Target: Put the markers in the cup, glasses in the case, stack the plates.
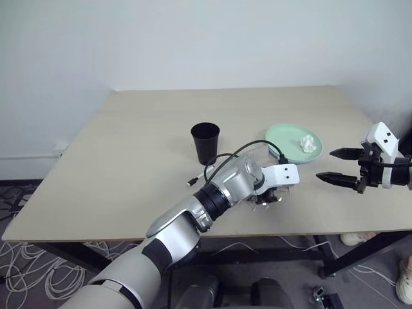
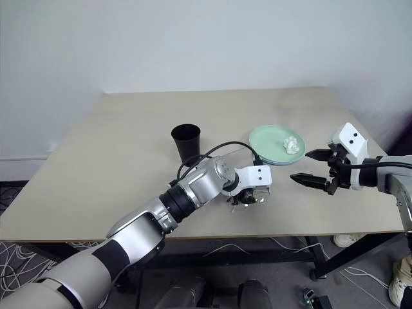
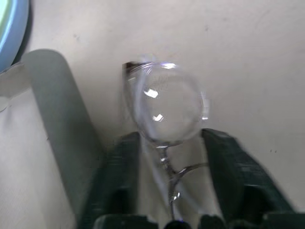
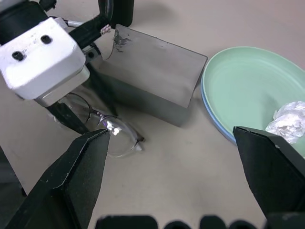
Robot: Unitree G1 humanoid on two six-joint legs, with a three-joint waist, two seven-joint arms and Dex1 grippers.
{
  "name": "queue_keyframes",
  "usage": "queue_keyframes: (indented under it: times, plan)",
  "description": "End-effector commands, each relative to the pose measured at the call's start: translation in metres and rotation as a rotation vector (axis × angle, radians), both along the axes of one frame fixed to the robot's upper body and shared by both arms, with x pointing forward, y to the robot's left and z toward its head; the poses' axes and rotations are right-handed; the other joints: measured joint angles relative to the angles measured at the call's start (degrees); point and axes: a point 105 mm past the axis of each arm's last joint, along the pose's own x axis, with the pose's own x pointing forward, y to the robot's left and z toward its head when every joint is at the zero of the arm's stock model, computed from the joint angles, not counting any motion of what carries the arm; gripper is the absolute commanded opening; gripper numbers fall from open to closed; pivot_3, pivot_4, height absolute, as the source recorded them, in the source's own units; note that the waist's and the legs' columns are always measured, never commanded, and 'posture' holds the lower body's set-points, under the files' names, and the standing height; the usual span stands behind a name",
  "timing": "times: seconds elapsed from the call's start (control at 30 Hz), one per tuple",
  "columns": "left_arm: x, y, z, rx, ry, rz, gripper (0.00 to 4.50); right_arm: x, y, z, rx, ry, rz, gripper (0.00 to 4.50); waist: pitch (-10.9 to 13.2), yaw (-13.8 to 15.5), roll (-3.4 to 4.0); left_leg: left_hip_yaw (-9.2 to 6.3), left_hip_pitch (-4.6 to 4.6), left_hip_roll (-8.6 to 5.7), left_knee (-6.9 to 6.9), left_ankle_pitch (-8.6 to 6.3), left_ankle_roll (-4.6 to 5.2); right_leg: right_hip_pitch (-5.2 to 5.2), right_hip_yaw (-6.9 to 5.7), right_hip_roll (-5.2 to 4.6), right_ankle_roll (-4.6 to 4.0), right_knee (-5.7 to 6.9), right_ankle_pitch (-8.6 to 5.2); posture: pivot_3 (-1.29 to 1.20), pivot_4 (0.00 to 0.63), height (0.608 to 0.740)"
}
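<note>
Glasses (image 4: 107,129): on the table (image 1: 129,141) beside the closed grey case (image 4: 152,78), bridge between the left gripper's (image 3: 174,157) parted fingers, grip not discernible. Green plate (image 4: 243,86), stacked on the blue plate (image 4: 217,121), holds a tissue (image 4: 288,119); cup (image 1: 205,143) upright behind. Right gripper (image 1: 336,165): jaws wide apart, empty, near the plates.

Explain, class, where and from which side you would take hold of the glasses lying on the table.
Probably grip the glasses at the thin bridge between the lenses, coming down from above. They lie flat on the table beside the grey case, so the wire bridge is likely the firmest narrow part, keeping fingers off the lenses.
</note>
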Motion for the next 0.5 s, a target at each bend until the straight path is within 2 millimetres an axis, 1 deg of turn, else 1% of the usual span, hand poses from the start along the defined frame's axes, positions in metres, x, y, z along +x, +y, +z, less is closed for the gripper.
queue_keyframes:
  times: [0.03, 0.1, 0.17, 0.4, 0.47, 0.5]
  plan:
    - [0.0044, -0.0017, 0.0093, -0.008, -0.039, -0.008, 0.64, 0.0005, 0.0056, 0.0153, 0.007, -0.061, 0.022, 4.50, 0.0, 0.0, 0.01, -0.01, 0.00, 0.00, 0.00, 0.00, 0.00, 0.01, 0.00, 0.00, 0.00, 0.00, 0.00, 0.00, 0.000, 0.692]
    - [0.0032, -0.0014, 0.0087, -0.004, -0.034, -0.017, 0.22, 0.0009, 0.0054, 0.0151, 0.008, -0.061, 0.022, 4.50, 0.0, 0.1, 0.01, -0.01, 0.04, 0.00, 0.01, 0.00, 0.00, 0.09, -0.01, -0.01, 0.01, 0.00, 0.00, 0.00, 0.000, 0.692]
    - [0.0026, -0.0013, 0.0084, -0.003, -0.031, -0.022, 0.06, 0.0011, 0.0054, 0.0151, 0.008, -0.061, 0.021, 4.50, 0.0, 0.1, 0.02, -0.01, 0.15, 0.00, 0.04, -0.01, 0.01, 0.30, -0.05, -0.05, -0.05, -0.01, -0.03, 0.00, 0.000, 0.692]
    - [0.0024, -0.0012, 0.0085, -0.003, -0.031, -0.023, 0.00, 0.0011, 0.0054, 0.0151, 0.008, -0.062, 0.021, 4.50, 0.0, -0.1, 0.03, 0.33, 0.15, 0.05, -0.02, -0.04, 0.04, 0.65, -0.16, -0.37, -0.03, 0.10, -0.10, 0.00, 0.000, 0.692]
    - [0.0024, -0.0012, 0.0085, -0.003, -0.031, -0.023, 0.00, 0.0011, 0.0054, 0.0151, 0.008, -0.062, 0.021, 4.50, 0.0, -0.2, 0.02, 0.99, 0.16, 0.21, -0.32, -0.05, 0.06, 0.66, -0.27, -0.80, -0.03, 0.12, -0.10, 0.00, 0.000, 0.692]
    - [0.0024, -0.0012, 0.0085, -0.003, -0.031, -0.023, 0.00, 0.0011, 0.0054, 0.0151, 0.008, -0.062, 0.021, 4.50, 0.0, -0.3, 0.03, 1.78, 0.11, 0.68, -0.39, -0.06, 0.07, 0.65, -0.34, -0.98, -0.03, 0.11, -0.10, 0.00, 0.000, 0.692]
